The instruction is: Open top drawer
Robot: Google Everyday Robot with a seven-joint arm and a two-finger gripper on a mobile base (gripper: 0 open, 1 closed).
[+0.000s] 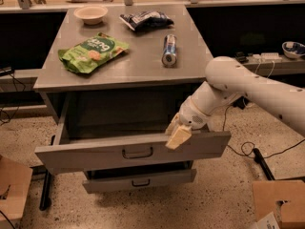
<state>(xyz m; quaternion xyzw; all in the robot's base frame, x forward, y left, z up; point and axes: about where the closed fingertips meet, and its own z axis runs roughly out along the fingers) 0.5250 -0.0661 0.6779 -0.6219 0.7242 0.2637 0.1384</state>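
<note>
The top drawer (86,152) is the wide grey metal drawer under the table top, pulled well out, its deep box open to view, with a small dark bail handle (137,152) centred on its front. My gripper (176,133) hangs over the drawer's front top edge, right of the handle, on the end of the white arm (248,87) that reaches in from the right. Its pale fingers (178,137) rest at the front panel's rim.
A narrower drawer (140,179) below stands slightly out. On the grey table top (138,66) lie a green snack bag (93,50), a can (169,50), a dark bag (145,20) and a bowl (90,13). Cardboard boxes (281,204) stand on the floor at both sides.
</note>
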